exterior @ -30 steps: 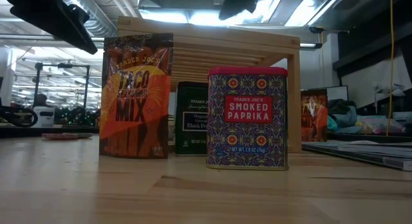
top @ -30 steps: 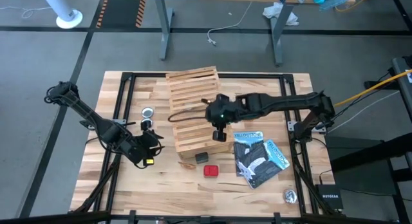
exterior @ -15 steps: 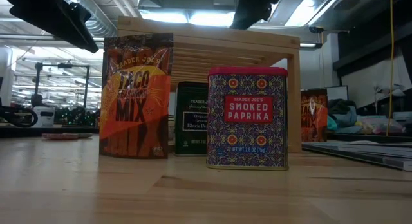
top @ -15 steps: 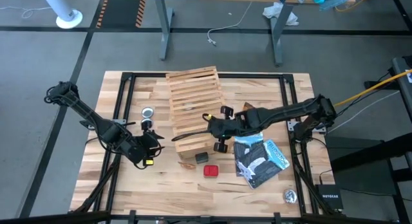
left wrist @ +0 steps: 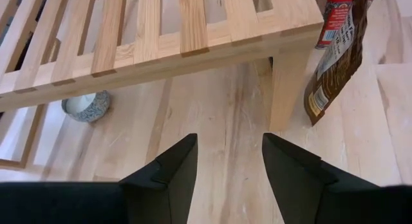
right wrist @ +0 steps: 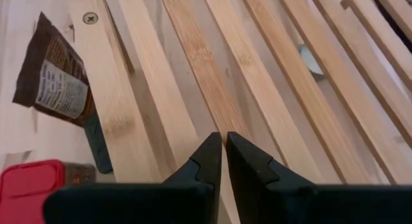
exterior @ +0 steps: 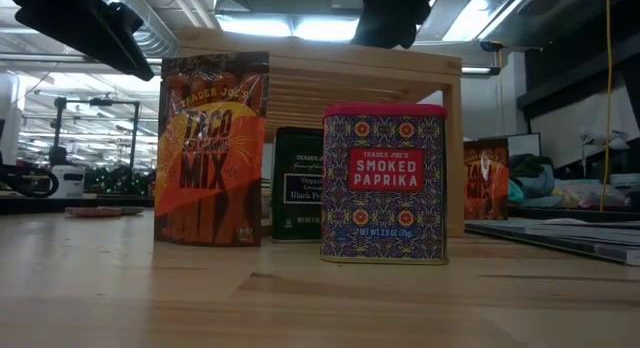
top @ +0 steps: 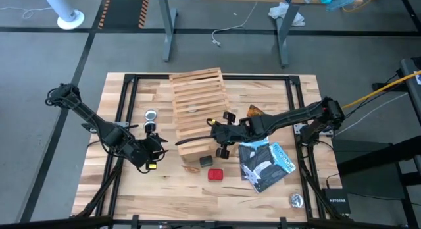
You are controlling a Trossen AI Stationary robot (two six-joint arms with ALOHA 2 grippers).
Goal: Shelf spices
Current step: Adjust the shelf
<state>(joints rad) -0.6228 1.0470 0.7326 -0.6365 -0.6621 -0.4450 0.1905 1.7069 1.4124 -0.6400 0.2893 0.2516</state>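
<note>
Spices stand clustered just below the shelf's lower end in the high view: a dark grey box point(top: 206, 160), a red box point(top: 215, 174) below it, and an orange-brown packet point(top: 192, 168) standing to their left on the tabletop point(top: 164, 189). A second orange-brown packet point(top: 253, 111) sits to the right of the shelf point(top: 197, 97), beside the right arm. The shelf itself is a long slatted rack running from upper centre of the frame down to centre, its long axis near vertical and tilted slightly.

The right gripper point(top: 212, 129) hangs over the shelf's lower slats, its fingers pressed together and holding nothing; its wrist view shows the closed tips point(right wrist: 223, 147) over bare slats, with the red box point(right wrist: 32, 176) and a packet point(right wrist: 58, 82) off to one side. From this claw the boxes lie a short way toward the bottom of the high view, past the shelf's end rail.

The left gripper point(top: 152, 150) waits at lower left of the shelf, fingers point(left wrist: 170, 169) parted and empty, near the standing packet.

By my reading the right arm is nearer the boxes, the left nearer the standing packet. Open table lies below and left of the cluster; blue-and-black booklets point(top: 263, 164) crowd the right.
</note>
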